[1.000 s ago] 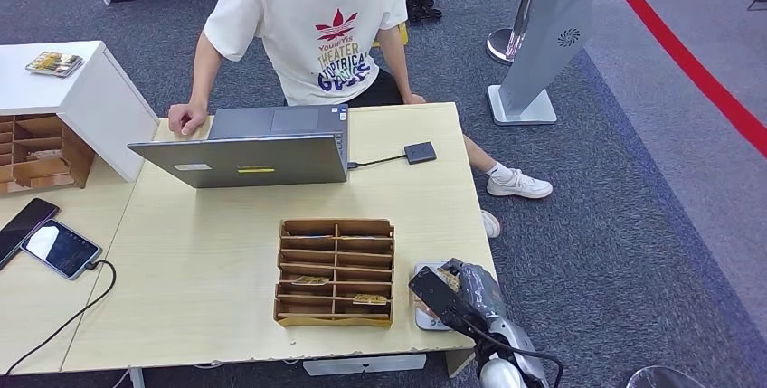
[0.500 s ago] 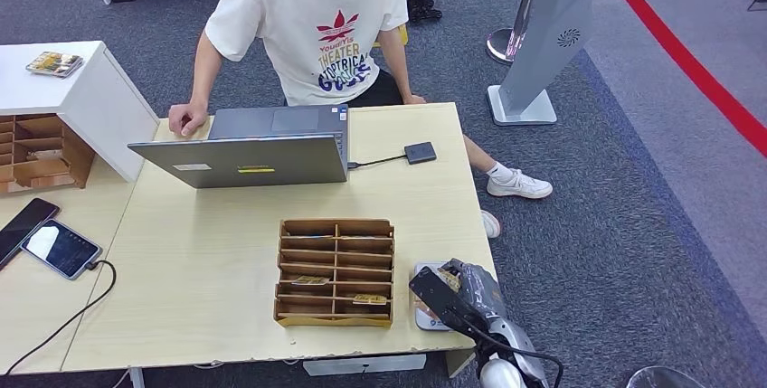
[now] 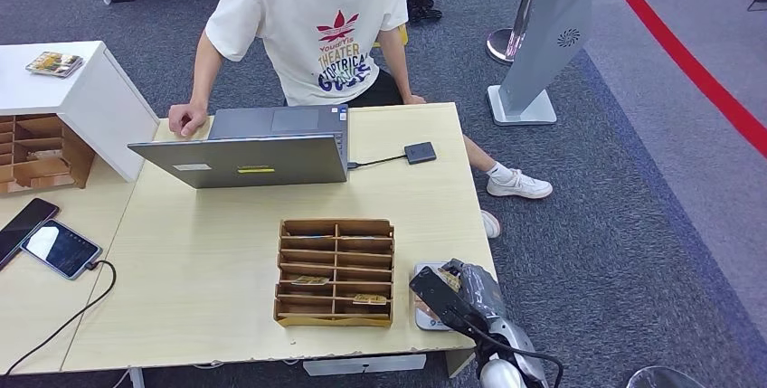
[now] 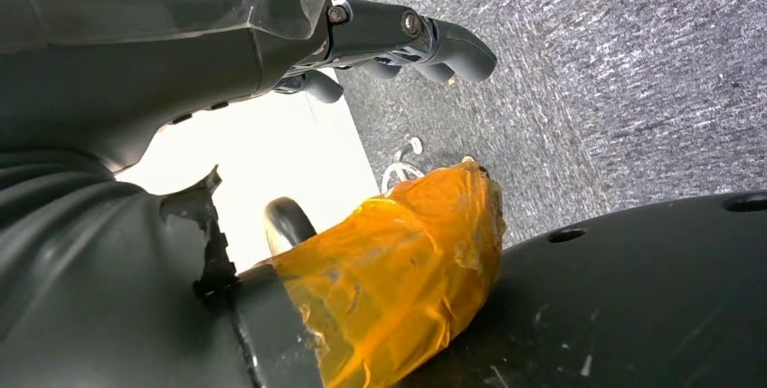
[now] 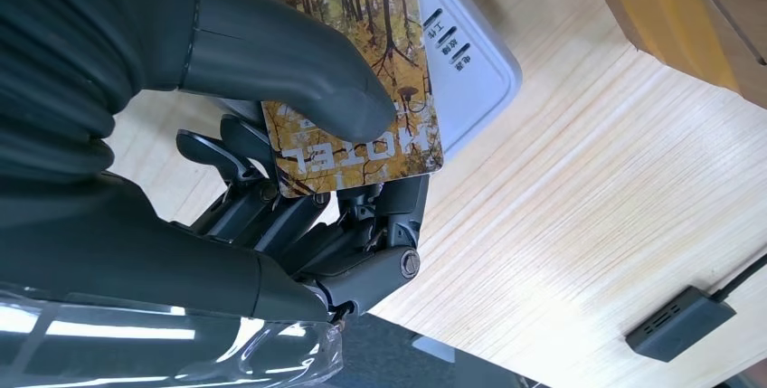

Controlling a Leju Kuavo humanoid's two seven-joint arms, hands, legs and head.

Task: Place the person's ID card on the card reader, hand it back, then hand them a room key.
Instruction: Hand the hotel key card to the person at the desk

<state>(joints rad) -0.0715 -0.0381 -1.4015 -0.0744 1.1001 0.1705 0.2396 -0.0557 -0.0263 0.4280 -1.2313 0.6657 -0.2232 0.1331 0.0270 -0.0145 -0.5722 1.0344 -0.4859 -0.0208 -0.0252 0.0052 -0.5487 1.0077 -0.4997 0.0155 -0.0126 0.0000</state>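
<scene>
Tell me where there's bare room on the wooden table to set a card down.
Bare wood lies between the open grey laptop and the brown slotted card organiser, and left of the organiser. Another patch sits near the small black box. The near right corner is crowded: the right hand holds a printed card over the pale grey reader.

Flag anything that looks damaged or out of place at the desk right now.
The left hand looks worn: its grey ribbed cover is torn at the edge and its thumb is wrapped in orange tape. On the table, nothing looks spilled or askew; the right hand grips a card over the card reader.
</scene>
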